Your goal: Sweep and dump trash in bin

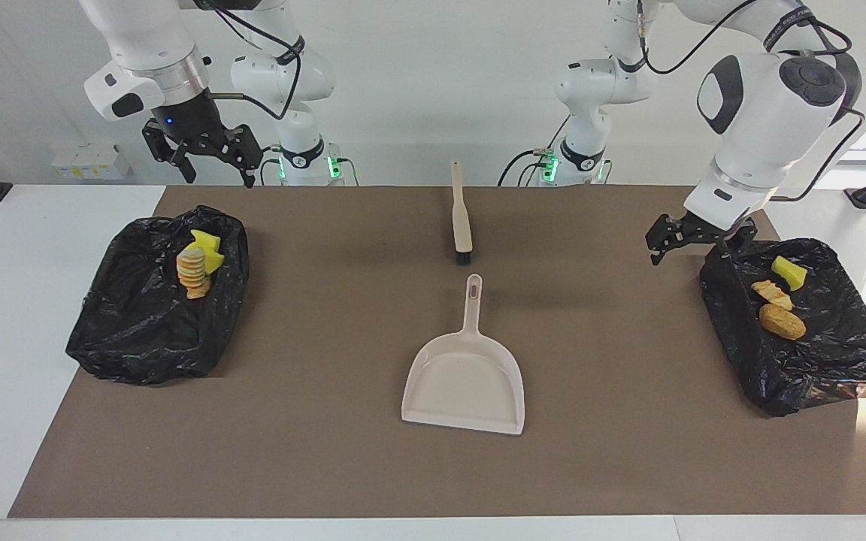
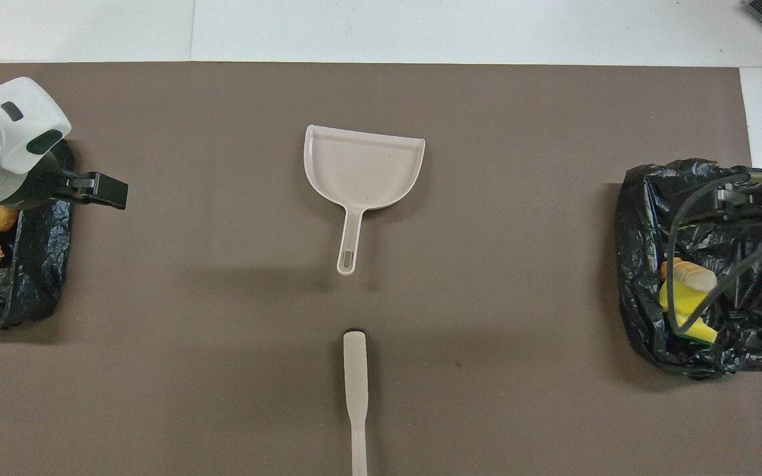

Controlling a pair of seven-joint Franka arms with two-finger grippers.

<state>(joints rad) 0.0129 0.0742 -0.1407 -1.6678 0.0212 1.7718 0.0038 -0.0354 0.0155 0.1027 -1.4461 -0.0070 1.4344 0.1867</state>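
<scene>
From the facing view, a brown mat [image 1: 433, 353] covers most of a white table [image 1: 34, 300], with a plain white wall above it. 2 bins lined with black bags sit at the mat's ends: the bin at the right arm's end [image 1: 155, 300] holds a yellow sponge piece [image 1: 207, 248] and a stack of tan slices [image 1: 192, 274]; the bin at the left arm's end [image 1: 801, 330] holds a yellow sponge bit [image 1: 788, 270] and 2 bread-like lumps [image 1: 779, 312]. All the trash in sight lies in these bins. Mid-mat, a beige dustpan [image 1: 467, 376] lies flat with its handle toward the robots, and a brush [image 1: 461, 214] lies just nearer to the robots. No writing can be read. The left gripper [image 1: 692, 240] hangs over the mat at the edge of its bin, fingers spread and empty, its arm bent high. The right gripper [image 1: 204, 154] hangs high above its bin, open and empty.

From overhead, the mat [image 2: 487, 264] shows bare brown around the dustpan [image 2: 364, 165] and brush [image 2: 354, 390]. The left gripper [image 2: 100, 192] pokes past its bin [image 2: 30, 277] over the mat, wrist above the bag. The right arm shows only as cables and a dark wrist over the other bin [image 2: 705, 264], where the sponge [image 2: 682, 301] lies.
</scene>
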